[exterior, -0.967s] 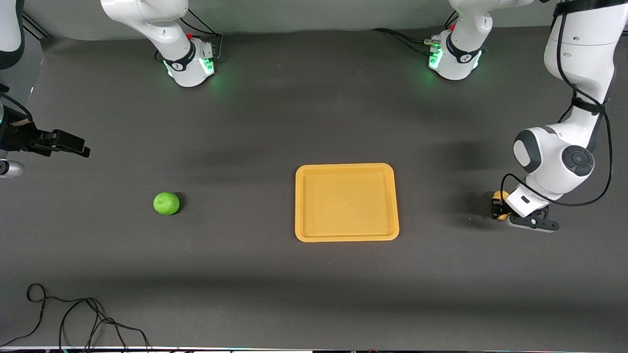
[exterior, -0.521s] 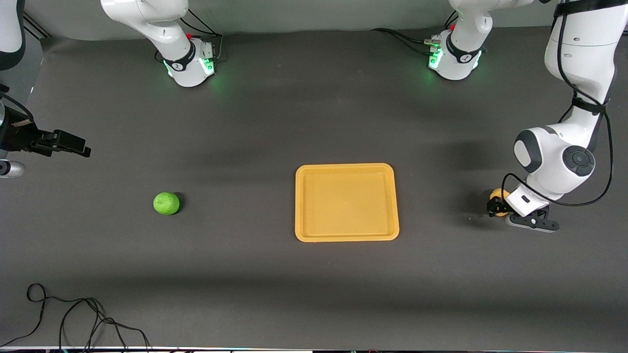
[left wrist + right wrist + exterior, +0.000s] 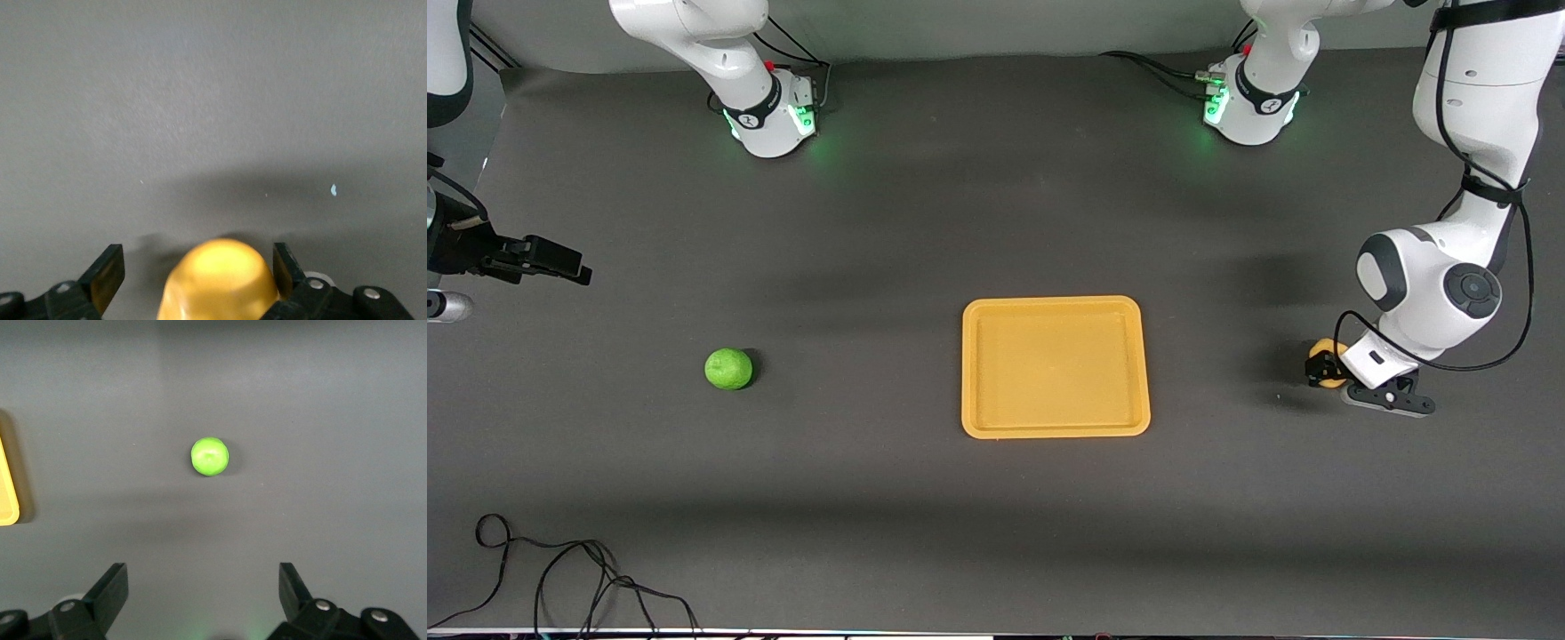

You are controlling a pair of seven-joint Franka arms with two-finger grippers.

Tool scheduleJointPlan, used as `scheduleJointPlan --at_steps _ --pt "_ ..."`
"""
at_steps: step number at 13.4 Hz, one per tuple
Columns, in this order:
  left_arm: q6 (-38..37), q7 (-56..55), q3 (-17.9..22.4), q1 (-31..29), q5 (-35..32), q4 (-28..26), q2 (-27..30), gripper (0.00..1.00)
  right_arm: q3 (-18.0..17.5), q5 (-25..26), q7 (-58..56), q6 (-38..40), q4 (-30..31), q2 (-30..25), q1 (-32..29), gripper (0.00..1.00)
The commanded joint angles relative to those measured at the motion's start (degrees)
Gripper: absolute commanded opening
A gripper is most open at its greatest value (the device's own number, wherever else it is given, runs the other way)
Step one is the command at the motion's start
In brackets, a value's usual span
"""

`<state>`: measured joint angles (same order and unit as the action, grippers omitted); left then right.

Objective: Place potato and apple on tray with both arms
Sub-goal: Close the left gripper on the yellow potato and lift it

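Left arm folded down low at its own end of the table, left gripper point(image 3: 193, 273) close to the surface with fingers point(image 3: 107, 273) spread apart; right arm waits raised at its end, right gripper point(image 3: 200, 593) likewise spread wide.

dark grey table point(image 3: 978, 524) with an orange-yellow tray point(image 3: 1055, 430) sitting around the middle, a green apple point(image 3: 728, 368) toward the right arm's end, a yellow potato point(image 3: 1323, 348) toward the left arm's end, and a loose black cable point(image 3: 560, 569) at the camera-side edge.
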<state>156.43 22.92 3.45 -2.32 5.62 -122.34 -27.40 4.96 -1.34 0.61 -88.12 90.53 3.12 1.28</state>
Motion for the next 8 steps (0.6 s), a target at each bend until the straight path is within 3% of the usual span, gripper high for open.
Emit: scheduleJointPlan --at_steps 1,3,4,6,8 --pt "4.0 2.0 0.1 0.0 1.2 -3.8 0.9 0.99 0.3 0.4 -1.2 0.1 0.3 -0.5 0.3 1.00" --pt "6.3 1.9 0.0 0.1 1.2 -5.5 1.0 0.93 0.3 0.3 -1.2 0.1 0.3 -0.5 0.3 1.00" --pt "6.3 1.9 0.0 0.1 1.2 -5.5 1.1 0.82 0.3 0.4 -1.2 0.1 0.4 -0.5 0.3 1.00" --pt "6.1 1.8 0.0 0.5 1.2 -5.5 1.2 0.50 0.4 0.4 -1.2 0.1 0.4 -0.5 0.3 1.00" --pt "4.7 1.1 0.0 0.9 1.2 -5.0 2.3 0.37 0.3 0.4 -1.2 0.1 0.4 -0.5 0.3 1.00"
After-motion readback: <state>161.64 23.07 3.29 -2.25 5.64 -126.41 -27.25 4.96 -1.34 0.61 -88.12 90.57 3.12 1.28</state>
